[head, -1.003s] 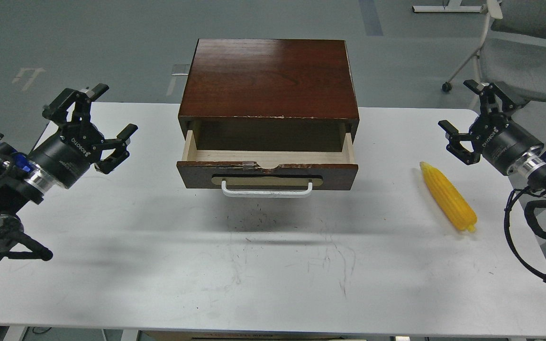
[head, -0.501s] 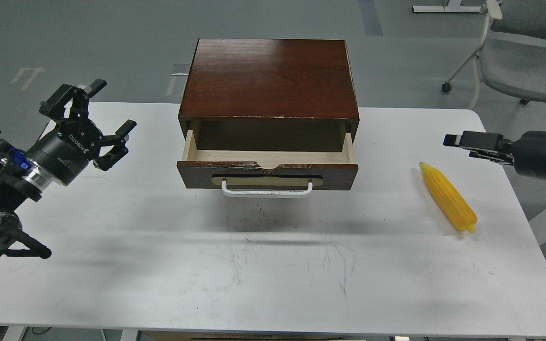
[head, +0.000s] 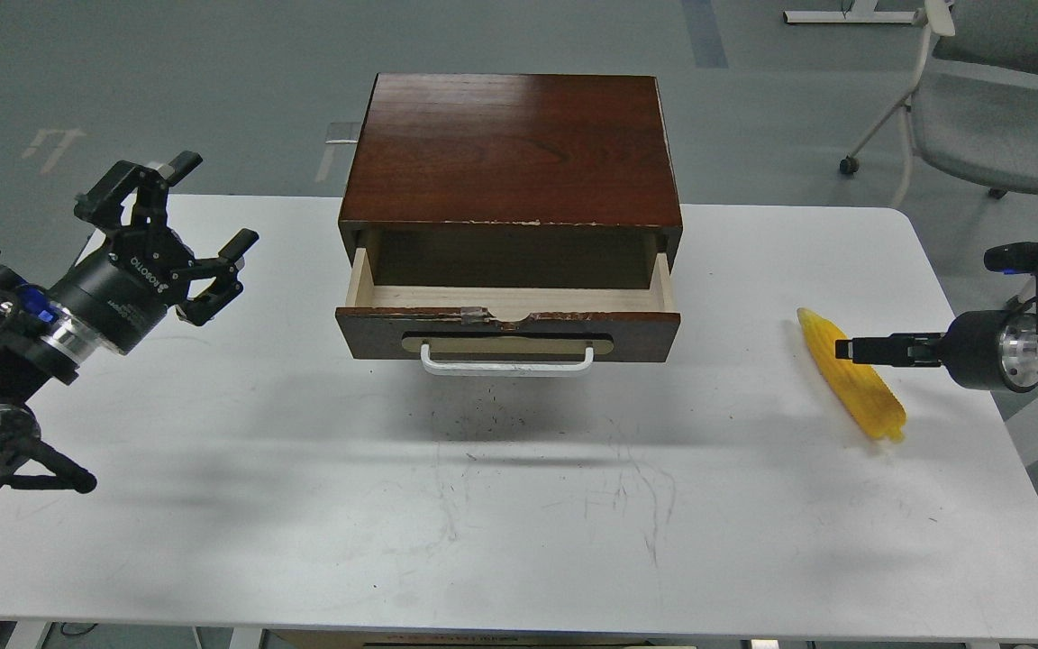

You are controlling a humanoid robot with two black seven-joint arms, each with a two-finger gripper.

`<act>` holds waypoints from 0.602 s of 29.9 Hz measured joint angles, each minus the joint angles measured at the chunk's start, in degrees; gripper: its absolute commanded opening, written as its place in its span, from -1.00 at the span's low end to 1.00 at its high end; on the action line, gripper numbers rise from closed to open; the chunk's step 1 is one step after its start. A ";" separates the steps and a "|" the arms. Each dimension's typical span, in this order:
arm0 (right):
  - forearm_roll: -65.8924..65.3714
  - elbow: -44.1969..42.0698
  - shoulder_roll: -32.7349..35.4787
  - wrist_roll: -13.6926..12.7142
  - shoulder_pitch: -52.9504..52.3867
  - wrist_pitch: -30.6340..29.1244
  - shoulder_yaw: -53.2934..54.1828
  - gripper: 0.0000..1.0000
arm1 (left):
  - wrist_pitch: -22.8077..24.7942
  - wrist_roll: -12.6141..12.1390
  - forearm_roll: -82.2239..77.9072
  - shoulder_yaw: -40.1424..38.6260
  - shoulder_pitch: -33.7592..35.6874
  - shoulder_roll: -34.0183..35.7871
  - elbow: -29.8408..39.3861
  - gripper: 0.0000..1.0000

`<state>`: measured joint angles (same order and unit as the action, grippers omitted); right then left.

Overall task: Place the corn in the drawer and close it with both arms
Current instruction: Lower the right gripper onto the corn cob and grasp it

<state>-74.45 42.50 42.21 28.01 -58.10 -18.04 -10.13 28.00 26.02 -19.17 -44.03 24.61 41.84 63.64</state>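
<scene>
The yellow corn lies on the white table at the right, tapered end pointing away from me. The drawer of the dark reddish-brown wooden box is pulled partly open, its pale interior empty, white bar handle facing me. My right gripper comes in from the right, pointing steeply down, seen edge-on, its tip over the corn's upper half; I cannot tell its fingers apart. My left gripper is open and empty, held above the table's left side, well left of the drawer.
A grey office chair stands behind the table at the far right. The table's near half shows scuff marks and dark specks in front of the drawer. The floor behind is grey.
My right gripper has turned edge-on, dropped and moved left until its tip is over the corn. The left arm shifted only slightly. Corn and drawer have not moved.
</scene>
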 measured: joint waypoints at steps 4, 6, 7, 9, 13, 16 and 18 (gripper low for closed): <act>0.00 -1.29 -1.67 0.00 -0.07 1.21 -2.75 0.81 | 0.00 0.00 -0.03 0.00 0.00 0.00 -0.01 0.98; 0.00 -1.53 -2.49 0.00 -0.08 1.96 -4.16 0.57 | 0.00 0.00 -0.04 0.00 0.00 0.00 -0.01 0.98; 0.00 -1.58 -2.65 0.00 -0.08 2.15 -4.51 0.41 | 0.00 0.00 -0.04 0.00 -0.01 0.00 -0.01 0.98; 0.00 -1.63 -2.84 0.00 -0.08 2.38 -5.35 -0.11 | 0.00 0.00 -0.04 0.00 -0.02 0.00 -0.01 0.98; 0.00 -1.68 -2.93 -0.01 -0.08 2.45 -6.70 -0.44 | 0.00 0.00 -0.04 0.00 -0.02 0.00 -0.01 0.98; 0.05 -1.50 -2.90 -0.02 -0.09 2.35 -7.04 -0.84 | 0.00 0.00 -0.06 0.00 -0.02 0.00 -0.01 0.98; 0.15 -1.24 -2.67 -0.02 -0.30 2.26 -7.13 -0.89 | 0.00 0.00 -0.08 0.00 -0.02 0.00 -0.01 0.98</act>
<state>-74.30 41.26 39.54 27.99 -58.40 -15.78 -17.26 28.00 26.02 -19.24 -44.03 24.59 41.84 63.63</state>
